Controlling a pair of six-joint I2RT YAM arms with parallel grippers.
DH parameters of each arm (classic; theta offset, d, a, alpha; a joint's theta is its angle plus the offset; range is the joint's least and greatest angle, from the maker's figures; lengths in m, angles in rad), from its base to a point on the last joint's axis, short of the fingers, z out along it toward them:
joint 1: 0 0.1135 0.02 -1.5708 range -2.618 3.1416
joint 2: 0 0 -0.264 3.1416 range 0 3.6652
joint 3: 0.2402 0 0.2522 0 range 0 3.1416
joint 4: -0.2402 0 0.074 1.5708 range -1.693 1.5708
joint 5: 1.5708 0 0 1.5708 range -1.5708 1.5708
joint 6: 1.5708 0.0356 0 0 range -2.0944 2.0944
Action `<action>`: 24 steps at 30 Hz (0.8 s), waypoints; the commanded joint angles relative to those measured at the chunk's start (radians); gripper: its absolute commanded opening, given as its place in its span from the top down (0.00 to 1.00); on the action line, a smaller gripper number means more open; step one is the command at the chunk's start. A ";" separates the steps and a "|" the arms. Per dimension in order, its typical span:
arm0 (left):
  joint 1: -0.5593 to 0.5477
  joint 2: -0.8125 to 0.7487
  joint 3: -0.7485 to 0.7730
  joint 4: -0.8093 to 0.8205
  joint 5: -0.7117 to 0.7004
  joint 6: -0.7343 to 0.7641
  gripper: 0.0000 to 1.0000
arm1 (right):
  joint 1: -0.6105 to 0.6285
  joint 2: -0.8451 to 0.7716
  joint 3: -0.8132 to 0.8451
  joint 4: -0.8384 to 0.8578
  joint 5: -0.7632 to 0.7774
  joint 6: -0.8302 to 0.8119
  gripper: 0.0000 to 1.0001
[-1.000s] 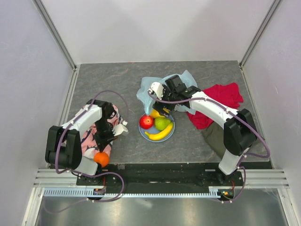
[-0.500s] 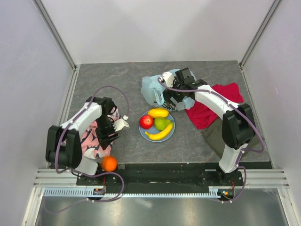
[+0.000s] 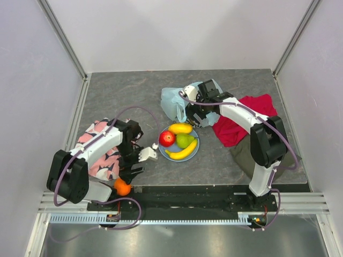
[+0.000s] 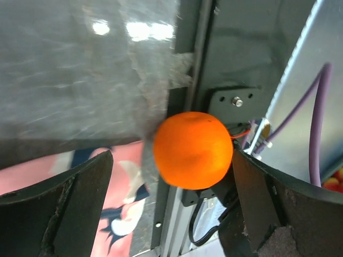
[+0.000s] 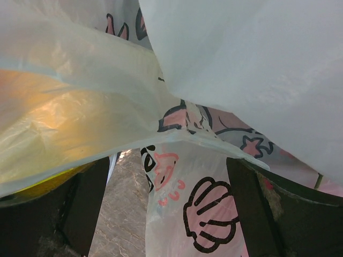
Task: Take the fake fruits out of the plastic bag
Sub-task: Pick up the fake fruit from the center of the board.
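Grey stone-look tabletop [image 3: 118, 96], white-walled. Pale-blue plastic bag [image 3: 174, 101] crumpled just behind plate, film draped across right gripper [image 5: 171, 199], fingers parted. Red cloth [image 3: 252, 115] right; pink patterned cloth [image 3: 102, 155] left. Light-blue plate [image 3: 194, 151] holding banana [image 3: 182, 151], red apple [image 3: 166, 138], green fruit [image 3: 185, 141], yellow fruit [image 3: 180, 128]. Left gripper [image 3: 140, 163] spread, empty, near orange [image 4: 193, 150] at near table edge.

The grey table [image 3: 123, 96] bears the plastic bag [image 3: 171, 101], a blue plate [image 3: 181, 159], a red cloth [image 3: 252, 110], a pink cloth [image 3: 110, 160].
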 commanded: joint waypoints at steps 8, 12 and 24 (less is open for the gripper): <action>-0.072 -0.056 -0.155 -0.077 -0.116 0.080 0.01 | 0.000 0.027 0.025 -0.026 0.001 0.003 0.02; -0.102 0.015 -0.166 -0.028 -0.149 0.041 0.01 | 0.000 0.064 0.074 -0.049 -0.010 0.002 0.02; -0.106 0.064 0.139 -0.201 0.040 0.054 0.98 | -0.010 0.069 0.117 -0.072 -0.010 0.002 0.02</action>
